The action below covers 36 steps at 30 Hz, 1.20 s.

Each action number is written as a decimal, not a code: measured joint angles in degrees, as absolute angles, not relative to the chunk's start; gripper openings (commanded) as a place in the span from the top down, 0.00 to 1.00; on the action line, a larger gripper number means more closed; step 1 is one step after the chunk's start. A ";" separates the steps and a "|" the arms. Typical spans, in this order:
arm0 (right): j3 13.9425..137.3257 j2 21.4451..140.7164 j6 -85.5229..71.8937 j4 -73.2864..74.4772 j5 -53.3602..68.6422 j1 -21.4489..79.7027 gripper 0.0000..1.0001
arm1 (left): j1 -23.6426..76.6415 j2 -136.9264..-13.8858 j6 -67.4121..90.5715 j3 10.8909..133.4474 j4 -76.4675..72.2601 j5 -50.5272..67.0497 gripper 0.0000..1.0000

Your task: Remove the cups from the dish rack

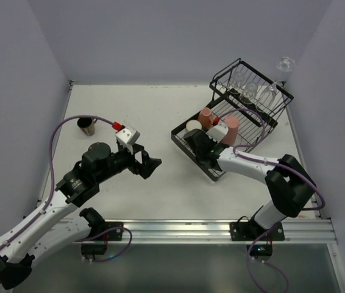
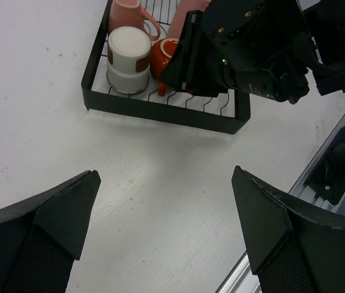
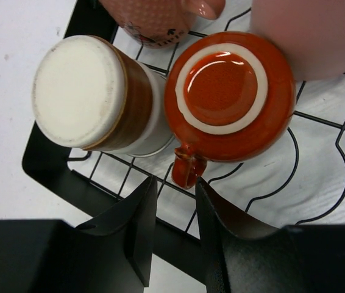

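The right tool (image 3: 175, 195) hangs low over the near corner of the dish rack (image 3: 44, 177). Its jaws stand only narrowly apart and grip nothing. The handle of the orange-red mug (image 3: 233, 91) pokes toward the mouth of that gap, its end just at the tips, with no clamp on it that I can see. The mug sits upside down on the wire grid. The cream cup (image 3: 81, 91) is right beside it, also inverted, with the small pink mug (image 3: 154, 18) and the tall pink tumbler (image 3: 306, 36) just beyond.

The left tool (image 2: 164, 183) hovers over the bare worktop (image 1: 160, 110), well apart from the rack, its jaws spread wide and empty.

Further out, clear glasses (image 1: 248, 91) stand in the raised wire basket at the far end of the rack. A dark brown mug (image 1: 87, 126) sits alone on the worktop near the far left edge, outside the rack.

By my reading the task is at an early stage. One mug looks unloaded. Four cups on the flat tray and the glasses in the basket are left, and the orange-red mug seems next in line.
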<state>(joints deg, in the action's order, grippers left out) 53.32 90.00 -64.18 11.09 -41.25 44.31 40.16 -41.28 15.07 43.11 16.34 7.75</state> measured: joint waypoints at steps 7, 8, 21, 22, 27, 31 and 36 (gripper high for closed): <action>57.74 95.18 -68.53 17.26 -42.57 44.69 0.59 | 43.07 -40.01 14.15 43.11 16.84 4.27 0.00; 58.30 96.03 -68.88 17.91 -42.59 44.69 0.59 | 43.24 -39.77 14.11 43.11 16.86 3.97 0.00; 61.67 99.77 -72.71 23.77 -44.18 44.71 0.67 | 45.19 -39.35 13.87 43.11 16.97 2.42 0.00; 61.36 99.66 -73.08 23.81 -44.27 44.75 0.68 | 45.19 -39.35 13.87 43.11 16.97 2.35 0.00; 57.34 97.56 -73.52 24.21 -45.06 45.32 0.72 | 45.19 -39.35 13.87 43.11 16.97 2.11 0.00; 56.10 95.15 -72.77 25.10 -45.80 45.89 0.61 | 45.17 -39.48 13.87 43.11 16.97 2.09 0.00; 56.01 94.50 -70.54 25.12 -47.00 46.13 0.55 | 44.93 -40.12 13.87 43.09 16.95 2.09 0.00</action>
<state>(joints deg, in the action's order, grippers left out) 56.01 94.50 -70.54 25.12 -47.00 46.13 44.93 -40.12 13.87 43.09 16.95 2.09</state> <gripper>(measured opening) 0.455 0.997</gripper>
